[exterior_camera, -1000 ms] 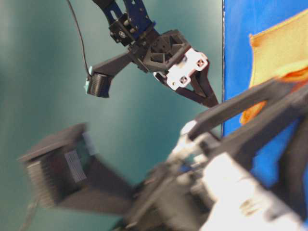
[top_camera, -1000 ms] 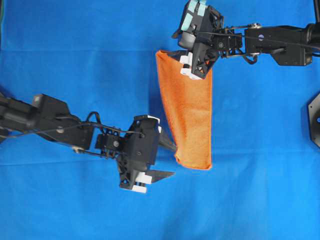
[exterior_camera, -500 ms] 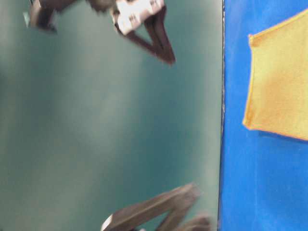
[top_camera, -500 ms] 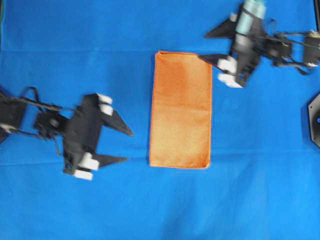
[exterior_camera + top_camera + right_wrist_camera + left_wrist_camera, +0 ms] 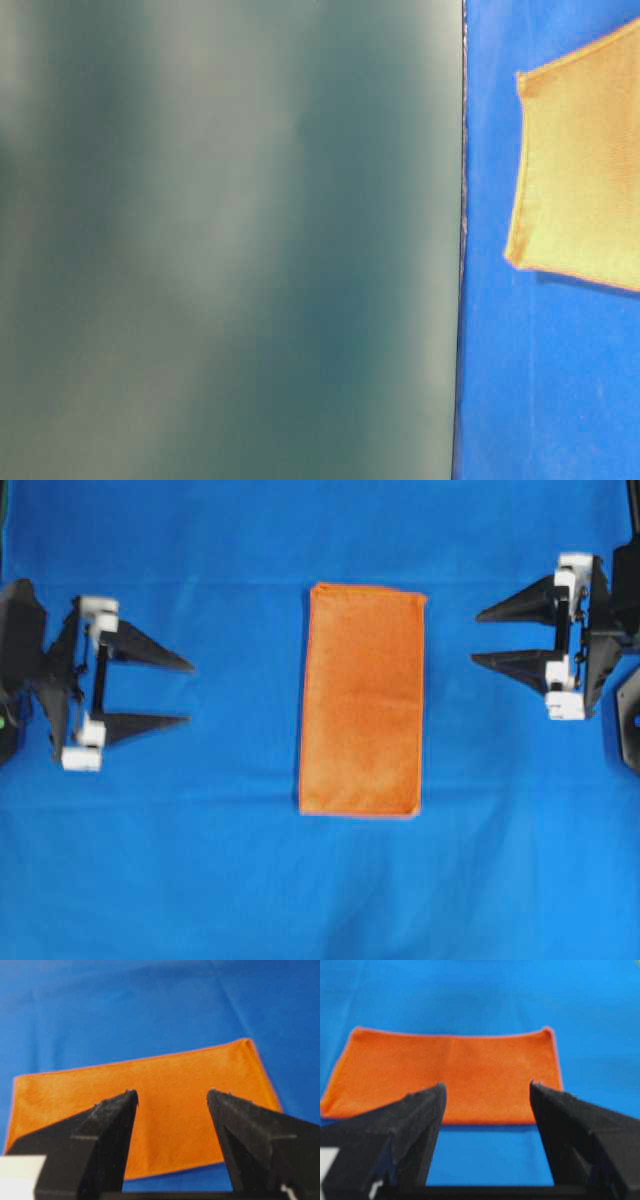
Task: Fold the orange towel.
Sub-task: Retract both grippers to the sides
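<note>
The orange towel (image 5: 362, 700) lies flat on the blue cloth as a tall folded rectangle in the middle of the overhead view. It also shows in the left wrist view as the orange towel (image 5: 450, 1067), in the right wrist view as the orange towel (image 5: 165, 1105), and one end of the towel (image 5: 580, 170), with two corners, shows at table level. My left gripper (image 5: 188, 692) stands open at the far left, well apart from the towel, with nothing between its fingers. My right gripper (image 5: 477, 637) stands open at the far right, also apart and holding nothing.
The blue cloth (image 5: 320, 890) covers the whole table. A black mount (image 5: 628, 715) sits at the right edge. At table level a blurred dark green wall (image 5: 230, 240) fills the left of the picture.
Both grippers have let go of the towel and drawn back to opposite sides. The towel, partly lifted a second ago, now lies flat as a neat rectangle.
</note>
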Motion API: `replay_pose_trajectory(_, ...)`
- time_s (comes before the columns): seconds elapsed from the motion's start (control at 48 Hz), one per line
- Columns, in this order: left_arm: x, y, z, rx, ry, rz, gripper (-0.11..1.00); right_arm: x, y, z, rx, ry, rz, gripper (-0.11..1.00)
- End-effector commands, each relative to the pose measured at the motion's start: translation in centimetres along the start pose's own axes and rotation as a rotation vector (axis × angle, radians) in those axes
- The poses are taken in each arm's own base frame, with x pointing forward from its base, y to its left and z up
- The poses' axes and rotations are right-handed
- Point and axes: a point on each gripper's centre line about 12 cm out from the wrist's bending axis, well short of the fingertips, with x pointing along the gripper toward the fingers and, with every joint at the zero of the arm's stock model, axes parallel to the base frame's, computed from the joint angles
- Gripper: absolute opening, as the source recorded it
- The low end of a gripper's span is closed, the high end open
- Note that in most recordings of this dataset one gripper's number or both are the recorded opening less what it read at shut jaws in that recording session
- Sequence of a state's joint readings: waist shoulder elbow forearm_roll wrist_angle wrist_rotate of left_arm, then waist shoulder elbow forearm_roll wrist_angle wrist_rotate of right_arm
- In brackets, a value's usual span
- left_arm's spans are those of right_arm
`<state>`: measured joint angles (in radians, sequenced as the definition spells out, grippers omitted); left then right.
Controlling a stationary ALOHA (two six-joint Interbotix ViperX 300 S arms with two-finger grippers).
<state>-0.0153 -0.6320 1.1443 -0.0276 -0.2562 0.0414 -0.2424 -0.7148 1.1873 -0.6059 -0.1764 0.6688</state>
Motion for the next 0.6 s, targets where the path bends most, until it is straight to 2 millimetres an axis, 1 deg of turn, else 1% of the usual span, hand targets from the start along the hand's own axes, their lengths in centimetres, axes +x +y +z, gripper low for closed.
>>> replay_pose_trajectory(0.0,-0.5,0.5,-0.2,-0.012,-0.032,0.021,0.61,0.0,0.3,-0.3,0.018,-0.017,0.025,0.61)
replay_pose_trajectory(0.062,-0.8,0.5,-0.5,-0.019,-0.041,0.023,0.61,0.1,0.3,-0.7,0.023,-0.01,0.032,0.61)
replay_pose_trajectory(0.312,-0.6,0.5,-0.6,-0.026,-0.04,0.023,0.61,0.4,0.3,-0.8,0.024,-0.004,0.036,0.61)
replay_pose_trajectory(0.479,-0.3,0.6,-0.1,-0.026,-0.057,0.024,0.61,0.5,0.2,0.0,0.029,-0.018,0.028,0.61)
replay_pose_trajectory(0.583,0.8,1.0,0.6,-0.028,-0.064,0.039,0.62,0.8,-0.5,0.8,0.036,-0.017,-0.012,0.61)
